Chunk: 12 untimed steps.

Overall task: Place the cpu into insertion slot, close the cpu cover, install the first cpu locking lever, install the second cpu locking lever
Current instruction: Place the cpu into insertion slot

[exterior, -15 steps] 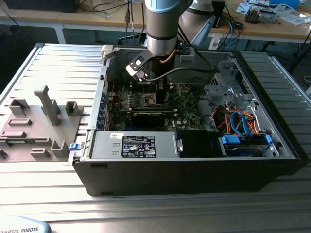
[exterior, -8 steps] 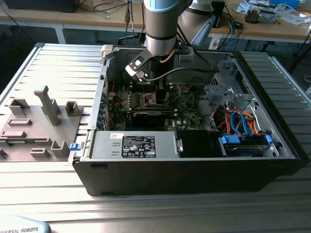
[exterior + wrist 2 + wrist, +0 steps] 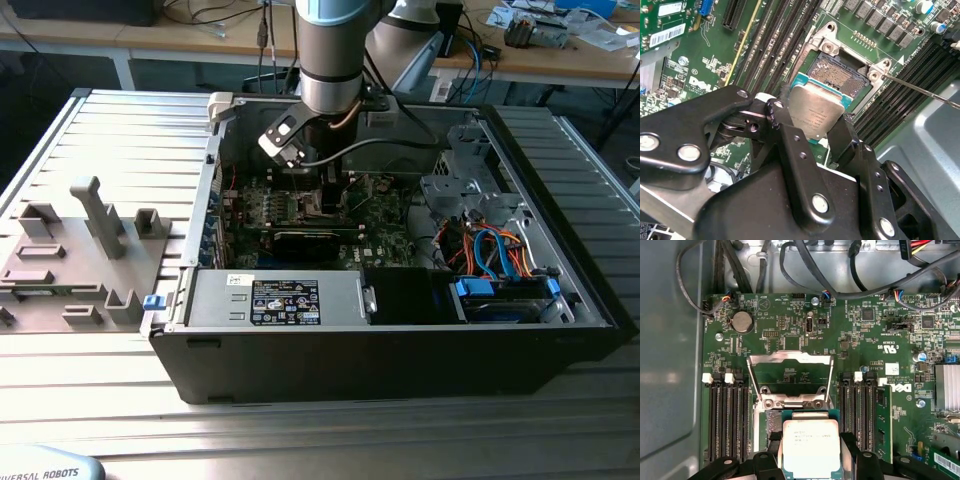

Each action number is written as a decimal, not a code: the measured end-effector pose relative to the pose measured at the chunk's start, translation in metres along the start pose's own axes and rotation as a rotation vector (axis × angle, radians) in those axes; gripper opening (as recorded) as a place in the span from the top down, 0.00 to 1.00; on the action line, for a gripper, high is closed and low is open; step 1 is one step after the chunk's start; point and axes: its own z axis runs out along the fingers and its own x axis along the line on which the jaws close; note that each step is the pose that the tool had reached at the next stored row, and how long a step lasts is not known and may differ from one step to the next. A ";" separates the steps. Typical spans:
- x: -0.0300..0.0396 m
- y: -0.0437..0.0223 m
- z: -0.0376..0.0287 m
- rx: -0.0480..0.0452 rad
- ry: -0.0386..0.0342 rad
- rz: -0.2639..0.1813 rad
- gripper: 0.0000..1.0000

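Observation:
My gripper is shut on the cpu, a flat square chip with a silvery top and a teal rim, one black finger on each side. It hangs over the near edge of the insertion slot, a black socket in a silvery border that lies bare. In the first wrist view the cpu sits between the fingers, and beyond it the cpu cover stands swung open. A thin locking lever juts out beside the slot. In the exterior view my gripper reaches down into the computer case.
Long black memory slots flank the socket on the green motherboard. Cables run along the case wall. A power supply box fills the case front, a drive cage the exterior view's right. A grey fixture lies outside.

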 end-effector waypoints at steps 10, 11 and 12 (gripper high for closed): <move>0.0006 -0.0002 0.0020 0.0000 -0.0002 0.000 0.46; 0.0008 -0.0002 0.0022 0.0000 -0.0002 0.000 0.46; 0.0010 -0.0002 0.0024 0.0000 -0.0003 0.000 0.46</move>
